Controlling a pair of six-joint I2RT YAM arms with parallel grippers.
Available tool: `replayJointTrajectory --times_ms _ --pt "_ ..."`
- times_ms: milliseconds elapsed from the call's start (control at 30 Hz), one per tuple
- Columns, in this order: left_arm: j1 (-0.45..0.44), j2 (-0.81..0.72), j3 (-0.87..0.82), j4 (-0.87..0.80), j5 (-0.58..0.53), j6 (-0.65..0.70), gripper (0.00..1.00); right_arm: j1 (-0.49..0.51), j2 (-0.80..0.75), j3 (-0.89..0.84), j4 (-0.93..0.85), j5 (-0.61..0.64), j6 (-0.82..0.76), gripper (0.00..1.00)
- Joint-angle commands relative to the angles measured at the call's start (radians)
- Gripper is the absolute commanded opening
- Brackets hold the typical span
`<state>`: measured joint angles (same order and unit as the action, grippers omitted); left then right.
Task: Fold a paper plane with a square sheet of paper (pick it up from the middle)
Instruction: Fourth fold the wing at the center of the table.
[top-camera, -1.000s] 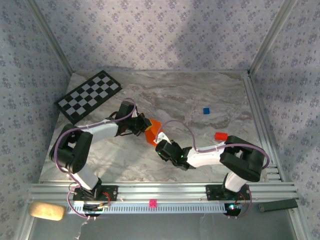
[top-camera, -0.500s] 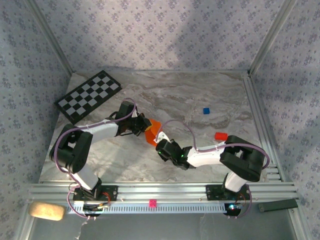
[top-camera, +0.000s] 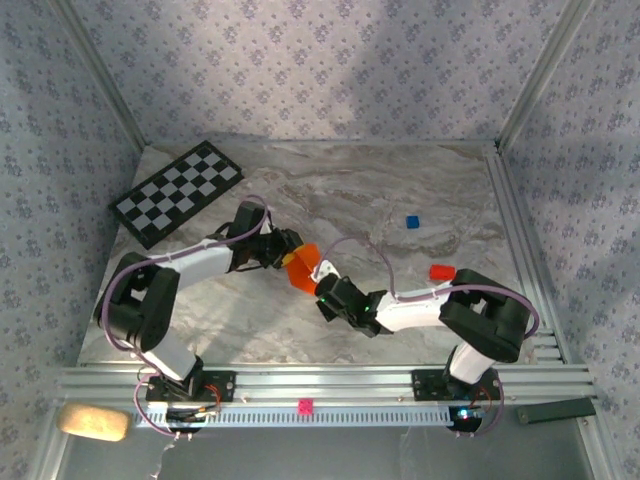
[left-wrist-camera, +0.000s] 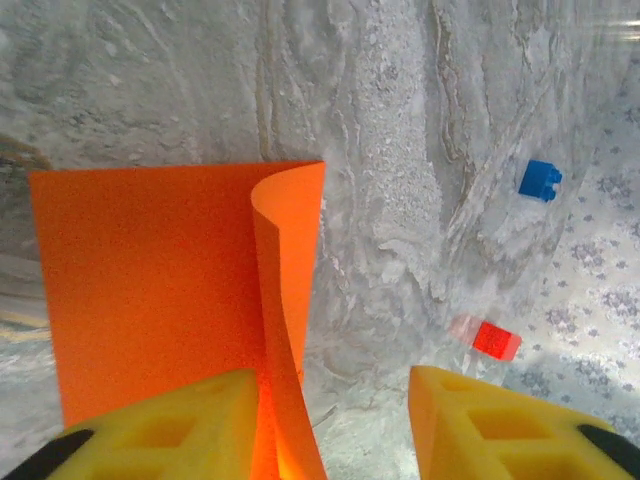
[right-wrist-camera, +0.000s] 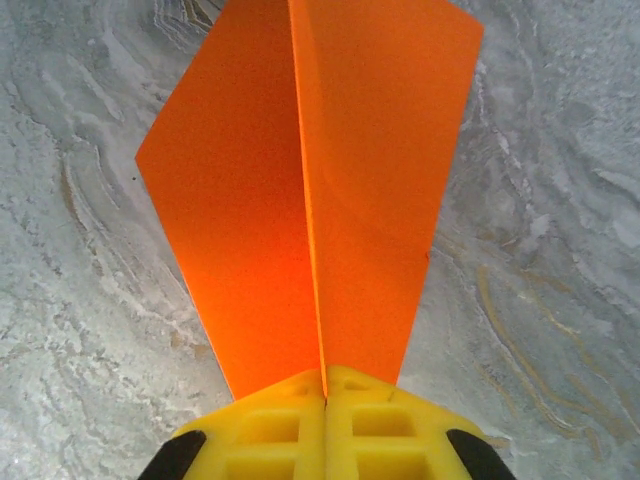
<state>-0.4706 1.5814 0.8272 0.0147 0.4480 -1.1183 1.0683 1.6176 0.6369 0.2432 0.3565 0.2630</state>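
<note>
In the overhead view the orange sheet of paper (top-camera: 303, 268) sits just left of the middle of the frame, above the marble tabletop (top-camera: 420, 180) and between the tips of the two arms. The right pincer (right-wrist-camera: 325, 395) is at the bottom centre of its wrist view. Its yellow fingers are pressed tight together on the sheet's lower end, right at a centre crease, so it is closed and gripping the paper. From there two orange flaps spread toward the top of the frame in a kite-like shape. The left pincer (left-wrist-camera: 335, 410) stands open: its wrist view shows one yellow finger (left-wrist-camera: 165, 425) at the lower left and the other at the lower right, with a clear gap between them. The sheet covers the left half of that frame, one flap curling upward, its edge running down just beside the lower-left finger; whether they touch I cannot tell. A small blue cube (left-wrist-camera: 540, 180) lies at the upper right of that view and a small red cube (left-wrist-camera: 487, 338) below it, both well apart from the paper. A checkerboard (top-camera: 177, 190) lies at the upper left of the overhead view.
</note>
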Motion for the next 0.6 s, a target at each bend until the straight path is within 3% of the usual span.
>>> replayJointTrajectory --times_ms 0,300,567 --pt "0.018 -0.066 0.007 -0.058 -0.039 0.043 0.5 -0.031 0.012 -0.013 0.04 -0.114 0.046 0.0" --pt "0.04 -0.121 -0.011 -0.114 -0.074 0.074 0.51 -0.091 0.042 -0.004 0.056 -0.287 0.062 0.0" --pt "0.043 -0.114 -0.012 -0.11 -0.056 0.088 0.42 -0.14 0.054 0.002 0.08 -0.441 0.122 0.0"
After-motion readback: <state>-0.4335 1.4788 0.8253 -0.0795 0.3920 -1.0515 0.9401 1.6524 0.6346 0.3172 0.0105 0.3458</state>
